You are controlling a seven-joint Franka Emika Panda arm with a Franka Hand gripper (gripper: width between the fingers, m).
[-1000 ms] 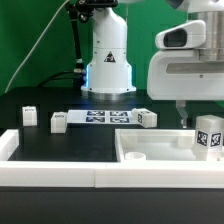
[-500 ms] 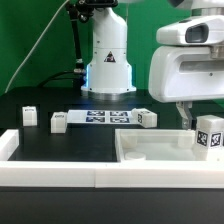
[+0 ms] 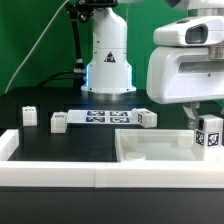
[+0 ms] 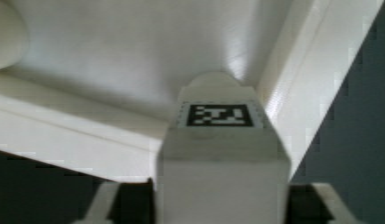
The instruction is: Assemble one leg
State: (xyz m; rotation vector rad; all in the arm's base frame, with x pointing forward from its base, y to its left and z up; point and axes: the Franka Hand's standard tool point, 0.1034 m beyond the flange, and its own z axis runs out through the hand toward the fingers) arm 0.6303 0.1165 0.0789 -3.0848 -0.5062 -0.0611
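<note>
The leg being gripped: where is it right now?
The leg sits at the exterior view's far right, in the closing gripper, at the white tray-like panel's right end.

Bright even light; wrist view soft, blurred.

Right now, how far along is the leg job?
Done: one leg is reached, the tool closing on it. In hand: it is still at the panel corner, not visibly seated. Left: seating it. Three other legs lie on the table.
</note>
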